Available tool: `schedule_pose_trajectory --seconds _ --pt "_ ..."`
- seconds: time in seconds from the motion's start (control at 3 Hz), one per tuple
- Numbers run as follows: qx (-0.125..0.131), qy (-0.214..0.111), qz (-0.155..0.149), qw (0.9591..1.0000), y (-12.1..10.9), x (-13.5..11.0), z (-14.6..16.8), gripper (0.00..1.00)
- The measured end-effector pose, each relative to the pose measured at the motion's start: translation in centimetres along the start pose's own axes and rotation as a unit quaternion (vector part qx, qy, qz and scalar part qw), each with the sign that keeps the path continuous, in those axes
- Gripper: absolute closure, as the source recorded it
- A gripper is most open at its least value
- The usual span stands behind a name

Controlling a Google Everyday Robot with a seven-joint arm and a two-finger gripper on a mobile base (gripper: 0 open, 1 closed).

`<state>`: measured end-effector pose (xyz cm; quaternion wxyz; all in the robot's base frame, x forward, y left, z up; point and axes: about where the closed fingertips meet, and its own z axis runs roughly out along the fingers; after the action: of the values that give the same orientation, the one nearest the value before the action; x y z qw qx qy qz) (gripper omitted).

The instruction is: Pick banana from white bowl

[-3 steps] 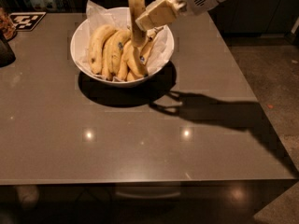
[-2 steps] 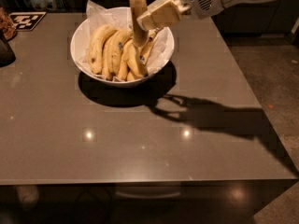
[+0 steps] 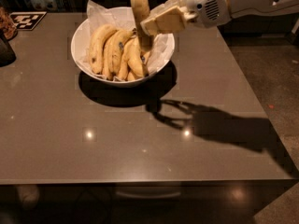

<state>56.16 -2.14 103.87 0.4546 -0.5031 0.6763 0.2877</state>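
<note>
The white bowl (image 3: 84, 62) stands at the back middle of the grey table, lined with crinkled white paper, and holds several yellow bananas (image 3: 112, 52) lying side by side. My gripper (image 3: 148, 28) reaches in from the upper right over the bowl's right half. It is shut on the banana (image 3: 138, 6), which stands nearly upright. The banana's top runs out of the frame and its lower end hangs just above the other bananas.
The grey table (image 3: 121, 143) runs to its front edge near the bottom and its right edge by the floor. A dark object (image 3: 6, 50) and a black-and-white tag (image 3: 28, 19) sit at the far left. My arm's shadow (image 3: 224, 125) falls right of the bowl.
The gripper and the upright banana have moved slightly to the right over the bowl. The bowl and the other bananas have not moved.
</note>
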Motion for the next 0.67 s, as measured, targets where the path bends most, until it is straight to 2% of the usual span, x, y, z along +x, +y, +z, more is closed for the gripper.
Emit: schedule_pose_trajectory --seconds 0.33,0.67 --pt "0.004 -0.015 -0.009 0.9998 1.4 -1.5 -0.4 1.0" --pt "0.023 -0.045 -0.018 0.9985 3.8 -2.7 -1.4 1.0"
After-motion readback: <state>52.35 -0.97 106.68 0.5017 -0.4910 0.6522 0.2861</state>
